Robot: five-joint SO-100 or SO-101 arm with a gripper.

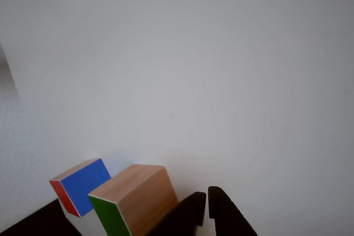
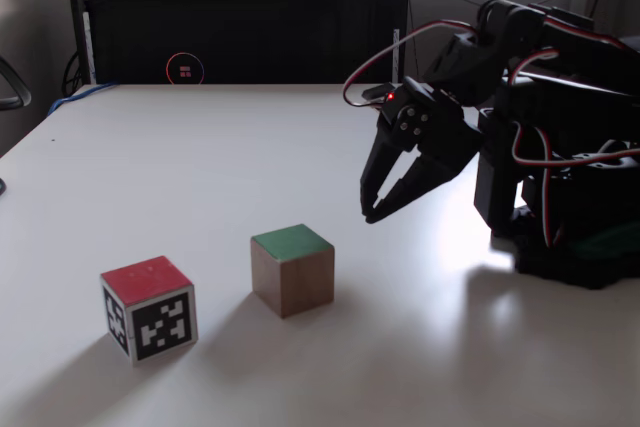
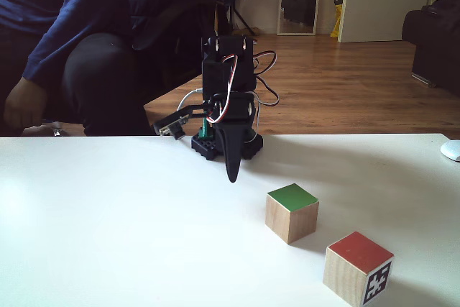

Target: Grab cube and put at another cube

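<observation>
White tabletop (image 1: 221, 70) fills most of the other view, which looks past the gripper (image 1: 207, 198); its two dark fingertips sit nearly together at the bottom edge, with a thin slit between them and nothing in it. The cube (image 1: 135, 200), green face down-left, lies just left of the gripper, and another cube (image 1: 83, 185), showing blue and red, is just left of the cube, apart from it.

In a fixed view the table (image 2: 200, 167) runs back to a black cabinet (image 2: 240, 22). The gripper (image 2: 368, 212) hangs nose-down in the air, up and to the right of the cube (image 2: 292, 269), not touching it, jaws drawn close. Another cube (image 2: 148, 309), red on top with a black-and-white marker on its side, stands left of the cube with a clear gap.

From the other fixed view, a seated person (image 3: 79, 41) is behind the table (image 3: 108, 213). The gripper (image 3: 232, 177) points down at a slant, behind and left of the cube (image 3: 291, 212); another cube (image 3: 357, 267) is nearer the camera, right of the cube. My guess is that the arm is lined up for an approach, and the jaws would need to spread first.
</observation>
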